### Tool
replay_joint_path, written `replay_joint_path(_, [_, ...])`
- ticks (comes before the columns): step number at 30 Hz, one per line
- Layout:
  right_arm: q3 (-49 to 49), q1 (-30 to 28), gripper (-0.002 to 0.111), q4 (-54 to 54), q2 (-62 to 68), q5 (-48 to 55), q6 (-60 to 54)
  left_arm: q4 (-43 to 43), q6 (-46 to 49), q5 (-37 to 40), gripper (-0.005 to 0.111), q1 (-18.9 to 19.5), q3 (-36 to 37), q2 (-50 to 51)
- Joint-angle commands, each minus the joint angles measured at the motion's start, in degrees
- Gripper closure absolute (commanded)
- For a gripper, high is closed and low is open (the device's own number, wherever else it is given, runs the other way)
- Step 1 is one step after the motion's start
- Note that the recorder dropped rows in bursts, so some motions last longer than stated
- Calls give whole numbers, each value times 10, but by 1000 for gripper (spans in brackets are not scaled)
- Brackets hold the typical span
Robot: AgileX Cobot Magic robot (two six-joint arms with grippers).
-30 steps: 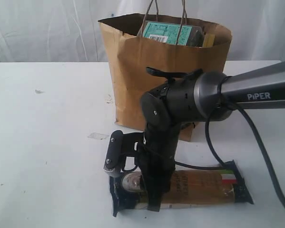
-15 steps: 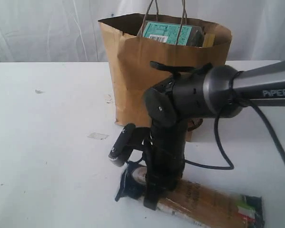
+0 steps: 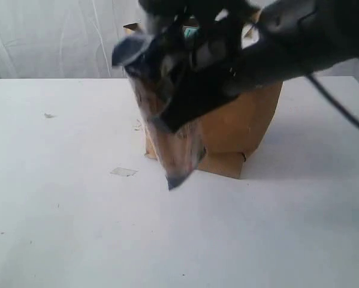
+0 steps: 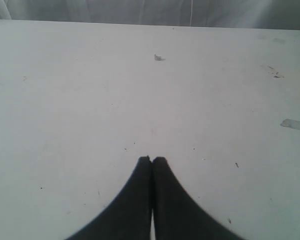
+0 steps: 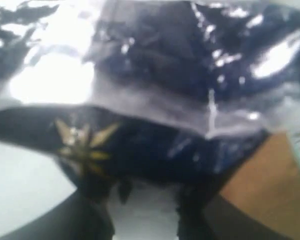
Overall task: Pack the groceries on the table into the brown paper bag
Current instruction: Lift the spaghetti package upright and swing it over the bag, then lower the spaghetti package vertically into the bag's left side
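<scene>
Spaghetti pack [image 3: 178, 150] is gripped between the closed jaws of the right arm [image 3: 299, 36]. It is held tilted in the air, clear of the desk [image 3: 77, 210] and in front of the brown paper bag [image 3: 239, 120], with its lower end hanging well below the bag's rim. The view is blurred, so the exact hold cannot be made out. For this step to be done well, the pack should be raised until its lower end clears the rim, turned nearly upright, and lowered end-first into the mouth, which is hidden behind the arm. A snag on the rim is to be avoided, since the bag could probably be tipped. The left jaws are pressed shut on nothing, above the desk.
</scene>
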Motion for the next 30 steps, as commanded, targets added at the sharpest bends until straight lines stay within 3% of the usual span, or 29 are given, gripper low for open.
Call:
replay_joint_path(1, [-2, 0, 108, 0, -63, -153, 4, -3, -2, -2, 107, -4, 2, -2])
replay_joint_path(7, [-2, 0, 108, 0, -61, -404, 4, -3, -2, -2, 107, -4, 2, -2])
replay_joint_path(14, [-47, -1, 108, 13, 12, -553, -49, -3, -2, -2, 107, -4, 2, -2])
replay_joint_path(22, [-129, -12, 108, 209, 121, -619, -312, -3, -2, -2, 107, -4, 2, -2])
replay_joint_path(30, [-156, -57, 108, 262, 178, -651, -276, -3, -2, -2, 107, -4, 2, -2])
